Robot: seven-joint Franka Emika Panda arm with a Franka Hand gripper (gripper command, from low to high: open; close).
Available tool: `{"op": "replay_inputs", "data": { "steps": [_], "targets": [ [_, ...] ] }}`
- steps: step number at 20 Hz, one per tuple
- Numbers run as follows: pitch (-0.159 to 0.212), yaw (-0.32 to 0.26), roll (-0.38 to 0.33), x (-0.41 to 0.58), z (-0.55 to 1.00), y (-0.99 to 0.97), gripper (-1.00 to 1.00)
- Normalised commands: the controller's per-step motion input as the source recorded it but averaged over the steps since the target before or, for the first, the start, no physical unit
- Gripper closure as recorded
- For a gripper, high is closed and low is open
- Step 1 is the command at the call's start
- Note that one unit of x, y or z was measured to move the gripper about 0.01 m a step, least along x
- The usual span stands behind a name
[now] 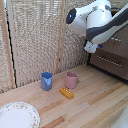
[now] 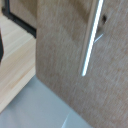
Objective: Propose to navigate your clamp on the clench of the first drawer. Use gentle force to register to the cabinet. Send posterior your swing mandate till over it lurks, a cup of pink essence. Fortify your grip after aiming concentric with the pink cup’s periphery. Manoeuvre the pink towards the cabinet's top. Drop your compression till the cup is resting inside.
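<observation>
Step in hand: gripper (image 1: 92, 48) near top handle (image 2: 92, 40) of cabinet (image 1: 117, 47); finger state cannot be told. Advice: centre on bar, close softly. Pink cup (image 1: 71, 79) on table, well apart.

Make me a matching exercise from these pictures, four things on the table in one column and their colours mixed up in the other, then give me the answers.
Things:
1. cup nearer the exterior view's left
2. cup next to it
3. flat block
4. plate

Colours:
A. yellow
B. white with a patterned rim
C. blue
D. dusty pink

Pairs: 1-C, 2-D, 3-A, 4-B
</observation>
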Motion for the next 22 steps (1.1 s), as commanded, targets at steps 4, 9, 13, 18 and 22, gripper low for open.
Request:
{"op": "replay_inputs", "data": {
  "steps": [4,9,13,18,22],
  "targets": [
    [-0.057,-0.279,0.237,0.0,0.16,0.18,-1.0],
    [-0.128,-0.243,0.222,0.021,0.03,0.17,-1.0],
    [-0.155,-0.222,0.217,0.071,0.0,0.15,-1.0],
    [-0.144,-0.211,0.225,0.119,0.0,0.14,-1.0],
    [-0.071,-0.211,0.231,0.259,0.0,0.07,-1.0]
  ]
}}
